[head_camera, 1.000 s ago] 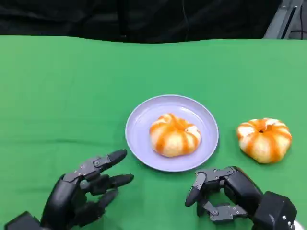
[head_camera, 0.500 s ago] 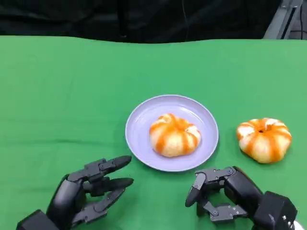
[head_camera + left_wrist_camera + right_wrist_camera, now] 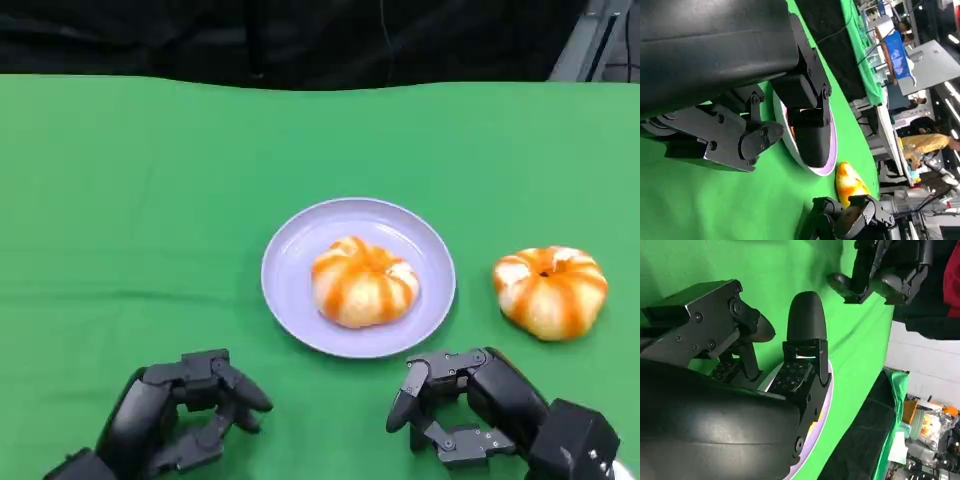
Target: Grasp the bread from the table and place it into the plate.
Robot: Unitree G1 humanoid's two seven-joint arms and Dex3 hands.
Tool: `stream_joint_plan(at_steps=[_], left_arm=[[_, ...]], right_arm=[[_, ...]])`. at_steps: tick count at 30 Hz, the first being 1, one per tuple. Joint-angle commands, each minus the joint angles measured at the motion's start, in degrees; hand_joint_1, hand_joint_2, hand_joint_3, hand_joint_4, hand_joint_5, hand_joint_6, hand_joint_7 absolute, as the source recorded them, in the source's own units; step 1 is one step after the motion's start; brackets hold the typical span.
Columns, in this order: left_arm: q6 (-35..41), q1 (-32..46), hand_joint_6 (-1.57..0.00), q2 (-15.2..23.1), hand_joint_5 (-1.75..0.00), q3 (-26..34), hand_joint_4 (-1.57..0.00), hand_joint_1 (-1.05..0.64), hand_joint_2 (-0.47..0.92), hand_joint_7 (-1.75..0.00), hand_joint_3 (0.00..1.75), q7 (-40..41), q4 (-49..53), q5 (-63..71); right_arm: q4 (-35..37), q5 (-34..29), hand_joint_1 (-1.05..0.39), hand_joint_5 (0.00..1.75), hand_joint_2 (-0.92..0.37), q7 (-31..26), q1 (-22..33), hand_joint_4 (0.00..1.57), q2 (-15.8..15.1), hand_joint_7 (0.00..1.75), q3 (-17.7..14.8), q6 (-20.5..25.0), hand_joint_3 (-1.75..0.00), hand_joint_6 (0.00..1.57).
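Plate (image 3: 290, 275), lilac, sits mid-table on the green table (image 3: 130, 200). One orange-striped bread (image 3: 364, 282) lies inside the plate, slightly toward its near side. Second bread (image 3: 551, 290) rests on the table to the right of the plate, close to its rim but apart from it. Left robot hand (image 3: 185, 415) is near the plate's near-left edge, fingers curled in, holding nothing, clear of the plate. Right robot hand (image 3: 470, 405) is just near of the plate's near-right rim, fingers bent and curled in, empty, touching neither the bread nor the plate.
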Motion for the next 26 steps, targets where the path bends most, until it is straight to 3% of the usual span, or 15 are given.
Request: stream_joint_plan(at_steps=[1,12,26], left_arm=[[-0.83,-0.03,-0.90,0.62,-1.54,-0.52,-0.83,0.07,0.57,-1.26,1.15,-0.41,0.48,-0.69],[-2.92,0.06,-0.83,-0.52,-1.64,-2.49,-0.79,0.02,0.52,-1.41,1.23,0.21,1.45,0.14],[-3.28,-0.59,-0.82,-0.14,-1.62,-2.59,-0.79,0.04,0.52,-1.40,1.23,0.98,2.31,0.61]], right_arm=[[0.09,0.32,0.21,1.33,-0.62,-0.28,0.30,0.97,-0.83,0.98,-0.29,-0.18,-0.97,0.99],[0.51,0.76,0.21,1.33,-0.61,0.32,0.33,0.97,-1.22,0.97,-0.55,-0.32,-0.98,0.99],[0.92,0.96,0.21,1.35,-0.61,0.03,-0.01,0.97,-1.38,0.97,-0.93,0.03,-0.97,0.99]])
